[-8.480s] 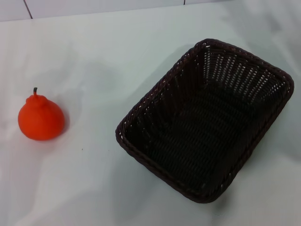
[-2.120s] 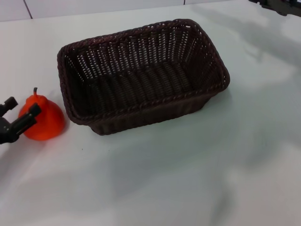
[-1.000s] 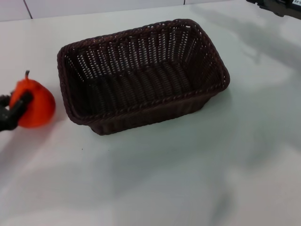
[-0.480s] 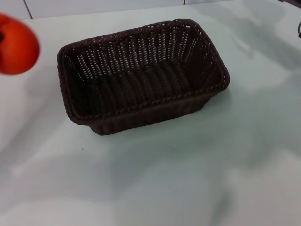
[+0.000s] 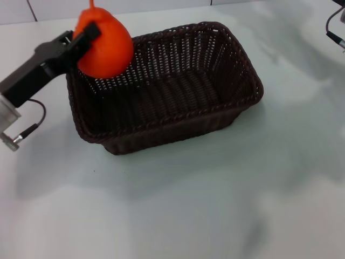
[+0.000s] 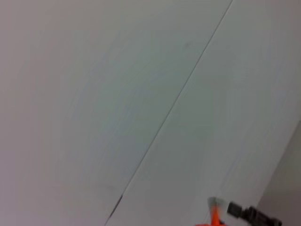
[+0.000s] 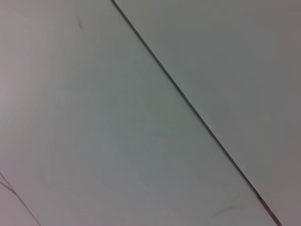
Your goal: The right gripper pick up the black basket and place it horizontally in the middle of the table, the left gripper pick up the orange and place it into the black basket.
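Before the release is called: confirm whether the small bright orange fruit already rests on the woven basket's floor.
No: the small bright orange fruit is held by the left gripper, raised over the dark woven wicker basket's left rim.

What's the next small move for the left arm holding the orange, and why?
Probably carry it a little farther over the basket's floor, then lower and release. The left gripper holds the orange in the air above the black basket near its left rim, and the basket already lies lengthwise mid-table.
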Controlling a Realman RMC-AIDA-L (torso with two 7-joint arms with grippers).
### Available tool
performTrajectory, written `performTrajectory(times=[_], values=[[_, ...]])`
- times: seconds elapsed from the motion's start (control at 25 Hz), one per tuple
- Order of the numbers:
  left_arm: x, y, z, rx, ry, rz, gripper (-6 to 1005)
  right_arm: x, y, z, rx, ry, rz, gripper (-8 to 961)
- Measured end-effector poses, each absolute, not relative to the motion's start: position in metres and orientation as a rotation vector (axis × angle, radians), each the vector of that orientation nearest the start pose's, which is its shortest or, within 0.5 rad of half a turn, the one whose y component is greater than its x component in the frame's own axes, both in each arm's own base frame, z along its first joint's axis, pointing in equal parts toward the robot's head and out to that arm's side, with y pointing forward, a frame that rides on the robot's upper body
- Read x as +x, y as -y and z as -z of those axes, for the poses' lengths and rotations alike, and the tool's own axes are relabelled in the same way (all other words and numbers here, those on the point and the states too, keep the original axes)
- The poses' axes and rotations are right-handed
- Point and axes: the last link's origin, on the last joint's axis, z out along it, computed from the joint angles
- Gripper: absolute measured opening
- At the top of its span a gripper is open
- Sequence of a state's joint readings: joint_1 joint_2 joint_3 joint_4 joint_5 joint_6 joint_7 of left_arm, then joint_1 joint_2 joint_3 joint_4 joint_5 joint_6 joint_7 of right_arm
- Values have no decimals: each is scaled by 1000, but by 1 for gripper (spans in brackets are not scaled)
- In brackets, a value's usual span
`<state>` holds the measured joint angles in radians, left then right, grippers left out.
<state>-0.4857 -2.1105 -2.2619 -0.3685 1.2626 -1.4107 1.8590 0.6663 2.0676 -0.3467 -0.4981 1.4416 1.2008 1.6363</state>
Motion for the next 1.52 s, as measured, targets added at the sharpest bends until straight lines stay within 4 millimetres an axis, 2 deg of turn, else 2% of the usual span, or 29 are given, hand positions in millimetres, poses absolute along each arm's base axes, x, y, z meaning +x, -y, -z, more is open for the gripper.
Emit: performTrajectory(times=[0.2,0.56,0.72,0.96,1.24,1.36,1.52], values=[[-246,-340,20,-2179,898,1306,275,260,-415,-55,-980,1745,811,812],[-240,-338,10,-2156,827,1355,453,252,-420,-59,-897,1658,860,812],[-250,-331,-6,-2058,796,1400,634,253,-420,-62,-879,1625,885,811],[-286,-305,-45,-1753,680,1463,877,260,-417,-66,-830,1618,961,808],[-320,-259,-70,-1436,539,1453,901,272,-411,-70,-737,1608,1116,808],[-327,-244,-72,-1364,517,1444,901,273,-410,-72,-702,1599,1169,808],[-332,-234,-72,-1332,519,1440,901,272,-412,-74,-681,1578,1194,808]])
